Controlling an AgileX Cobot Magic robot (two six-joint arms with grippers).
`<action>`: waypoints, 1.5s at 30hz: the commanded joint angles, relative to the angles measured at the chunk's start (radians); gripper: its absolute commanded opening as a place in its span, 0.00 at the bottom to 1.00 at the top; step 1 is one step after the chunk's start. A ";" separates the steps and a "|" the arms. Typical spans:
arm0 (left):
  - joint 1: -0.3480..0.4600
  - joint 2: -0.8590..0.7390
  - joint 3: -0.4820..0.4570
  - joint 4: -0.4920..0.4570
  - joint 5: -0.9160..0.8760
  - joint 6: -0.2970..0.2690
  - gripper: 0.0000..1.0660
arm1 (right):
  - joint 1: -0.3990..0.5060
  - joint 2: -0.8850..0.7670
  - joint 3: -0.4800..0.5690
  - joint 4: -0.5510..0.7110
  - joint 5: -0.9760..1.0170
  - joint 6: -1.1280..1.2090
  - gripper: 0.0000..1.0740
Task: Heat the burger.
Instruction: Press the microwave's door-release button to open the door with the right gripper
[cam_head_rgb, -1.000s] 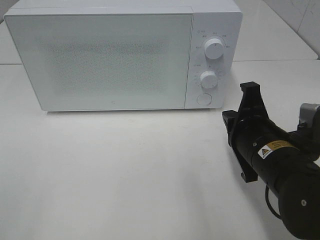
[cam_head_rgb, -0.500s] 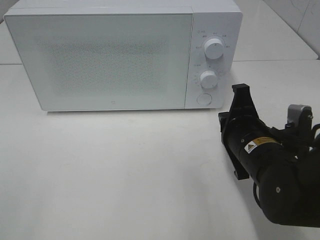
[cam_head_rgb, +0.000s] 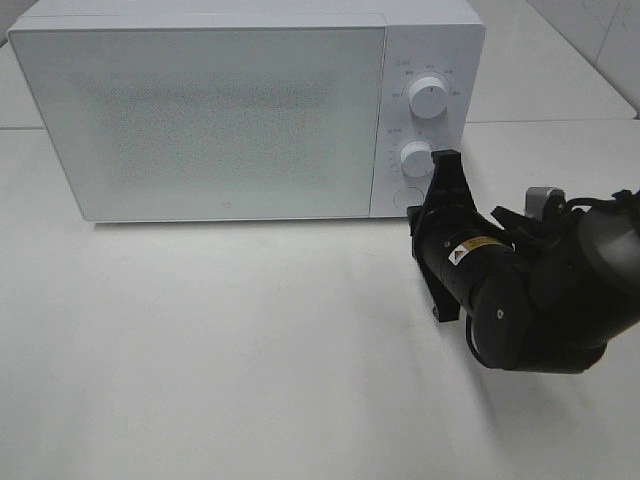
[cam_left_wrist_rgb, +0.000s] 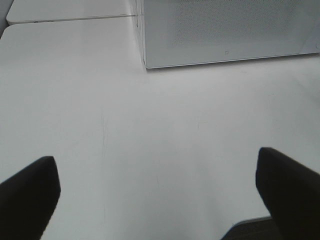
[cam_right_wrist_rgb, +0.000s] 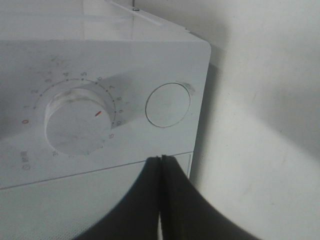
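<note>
Right gripper (cam_right_wrist_rgb: 160, 167) pinched shut, tips close in front of microwave (cam_right_wrist_rgb: 100, 55) control panel, at the door seam. Numbered dial (cam_right_wrist_rgb: 77, 120) with red pointer; round button (cam_right_wrist_rgb: 167, 104) sits between dial and table (cam_right_wrist_rgb: 265, 150).

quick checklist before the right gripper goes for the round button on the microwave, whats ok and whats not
1. Right gripper shut for a tip press: ok.
2. Tips aimed near the button: ok. Touching it: cannot tell.
3. Tips off the lower knob: ok.
4. Door shut: ok.
5. Burger seen: not ok, no view shows it. Whether it sits behind the frosted door: cannot tell.
6. Left gripper open over the table, apart from the door: ok.
</note>
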 joint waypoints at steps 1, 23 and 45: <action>0.003 -0.016 0.000 -0.005 -0.013 -0.003 0.94 | -0.027 0.014 -0.030 -0.034 0.013 0.013 0.00; 0.003 -0.016 0.000 -0.005 -0.013 -0.003 0.94 | -0.114 0.147 -0.222 -0.022 0.098 0.023 0.00; 0.003 -0.016 0.000 -0.005 -0.013 -0.003 0.94 | -0.125 0.216 -0.406 0.017 -0.175 -0.026 0.00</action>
